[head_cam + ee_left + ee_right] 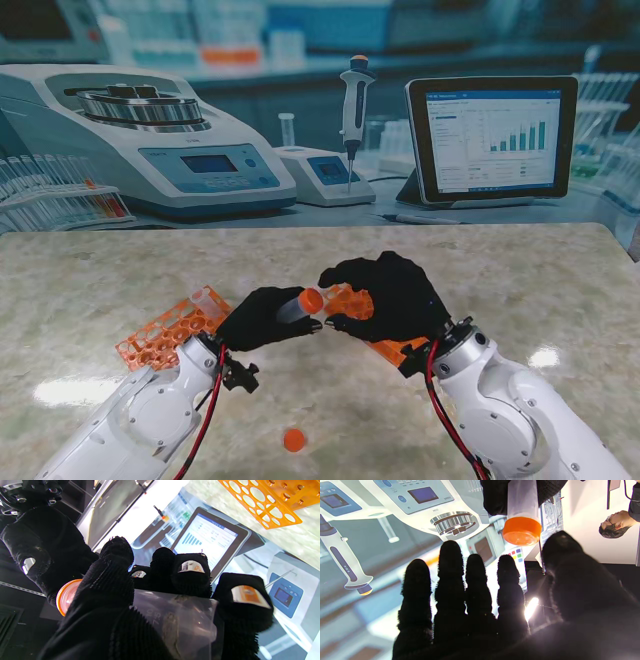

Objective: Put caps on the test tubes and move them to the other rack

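My left hand (262, 318) is shut on a clear test tube (291, 308) that lies roughly level, its orange cap (311, 300) pointing at my right hand (390, 295). In the left wrist view the tube (175, 620) lies across the fingers (192, 575), the cap (65, 596) sits on its end, and the right hand (37, 552) is just beyond. The right wrist view shows the capped end (522, 530) past the right fingertips (450, 555), which are spread and apart from it. One orange rack (165, 335) lies by my left wrist, another (395, 350) lies mostly hidden under the right hand.
A loose orange cap (294, 439) lies on the marble table (540, 290) near me, between the arms. A clear tube (205, 298) stands at the left rack's far end. The backdrop behind the table's far edge is a printed laboratory scene.
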Robot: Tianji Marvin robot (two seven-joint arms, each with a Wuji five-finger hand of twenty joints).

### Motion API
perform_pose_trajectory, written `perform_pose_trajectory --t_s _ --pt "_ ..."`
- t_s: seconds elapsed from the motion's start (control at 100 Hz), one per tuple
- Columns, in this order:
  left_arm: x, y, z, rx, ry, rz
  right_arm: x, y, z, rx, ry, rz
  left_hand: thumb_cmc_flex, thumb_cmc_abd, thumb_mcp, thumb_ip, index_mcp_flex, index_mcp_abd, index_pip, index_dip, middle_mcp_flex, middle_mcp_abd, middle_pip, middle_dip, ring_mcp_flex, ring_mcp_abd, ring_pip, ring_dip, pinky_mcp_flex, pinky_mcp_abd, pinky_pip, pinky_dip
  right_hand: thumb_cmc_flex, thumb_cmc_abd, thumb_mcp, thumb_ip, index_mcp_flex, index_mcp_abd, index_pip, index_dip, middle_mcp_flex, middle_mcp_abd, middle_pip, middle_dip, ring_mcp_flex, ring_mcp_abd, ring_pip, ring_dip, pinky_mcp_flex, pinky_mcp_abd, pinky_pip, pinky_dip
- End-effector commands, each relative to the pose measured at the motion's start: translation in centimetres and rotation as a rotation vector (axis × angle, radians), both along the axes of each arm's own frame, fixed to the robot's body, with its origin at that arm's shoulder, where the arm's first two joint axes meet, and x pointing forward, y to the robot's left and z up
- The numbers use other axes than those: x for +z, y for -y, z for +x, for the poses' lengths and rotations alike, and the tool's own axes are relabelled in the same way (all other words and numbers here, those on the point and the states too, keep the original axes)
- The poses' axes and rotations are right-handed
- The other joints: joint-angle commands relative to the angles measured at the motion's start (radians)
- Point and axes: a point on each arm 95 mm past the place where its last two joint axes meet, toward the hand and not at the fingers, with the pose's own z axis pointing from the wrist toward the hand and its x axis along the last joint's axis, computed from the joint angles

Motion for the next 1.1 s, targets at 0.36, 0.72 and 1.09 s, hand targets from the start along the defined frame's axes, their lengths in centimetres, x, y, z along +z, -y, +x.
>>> perform_pose_trajectory --t_s 0.36,0.72,1.09 --pt "0.1 0.3 -0.2 -0.015 -0.001 0.0 -0.2 -0.6 1.3 0.02 -0.03 -0.009 0.041 0.054 0.0 0.006 0.018 0.012 0.044 0.038 0.011 -0.055 0.0 0.019 0.028 -0.034 -0.007 0.003 0.042 -0.035 0.089 -0.014 -0.079 -0.031 -0.07 0.012 -0.039 0.031 -0.037 -0.002 -0.042 0.01 -0.023 -0.018 -0.03 0.005 -0.025 -0.01 -0.021 0.011 -0.013 0.031" --pt "0.1 0.3 -0.3 -0.016 -0.001 0.0 -0.5 -1.2 1.7 0.04 -0.047 -0.015 0.04 0.055 0.001 0.006 0.019 0.012 0.045 0.038 0.011 -0.055 0.0 0.02 0.028 -0.033 -0.007 0.003 0.042 -0.035 0.088 -0.014 -0.092 -0.036 -0.082 0.011 -0.022 0.031 -0.032 0.005 -0.026 0.012 -0.014 -0.018 -0.02 0.0 -0.022 -0.01 -0.006 0.006 -0.012 0.032" --pt "0.1 0.3 -0.3 -0.013 -0.002 -0.001 -0.5 -1.3 1.5 0.043 -0.04 -0.013 0.039 0.054 0.0 0.006 0.018 0.012 0.044 0.038 0.011 -0.055 0.0 0.02 0.028 -0.033 -0.007 0.003 0.042 -0.035 0.088 -0.014 -0.062 -0.038 -0.088 0.012 0.017 0.021 -0.003 0.026 0.024 0.012 0.01 -0.006 0.014 -0.011 -0.013 -0.008 0.029 -0.003 -0.007 0.029"
